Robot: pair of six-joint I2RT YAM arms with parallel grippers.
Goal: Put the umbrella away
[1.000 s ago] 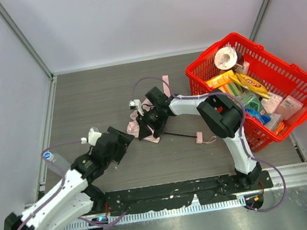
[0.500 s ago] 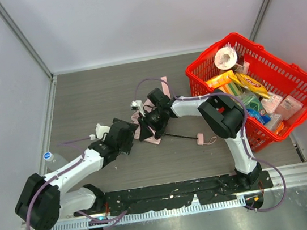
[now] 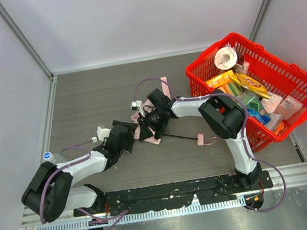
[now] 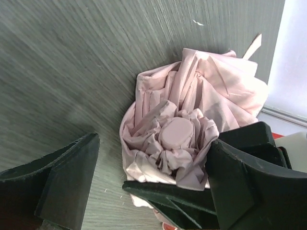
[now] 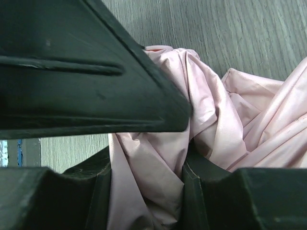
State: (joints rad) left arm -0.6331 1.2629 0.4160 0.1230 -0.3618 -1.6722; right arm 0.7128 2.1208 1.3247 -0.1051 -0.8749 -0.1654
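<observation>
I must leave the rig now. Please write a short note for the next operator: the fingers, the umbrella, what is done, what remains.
The left gripper is open, its fingers on either side of the bunched end of the umbrella, not closed on it.
The right gripper is shut on the umbrella, with pink fabric pinched between its fingers.
The umbrella lies on the table, fabric loose and crumpled, black shaft extended, pink handle short of the red basket.
Done: nothing stowed yet.
Left: probably gather the fabric, push the shaft in, then stow it.
</observation>
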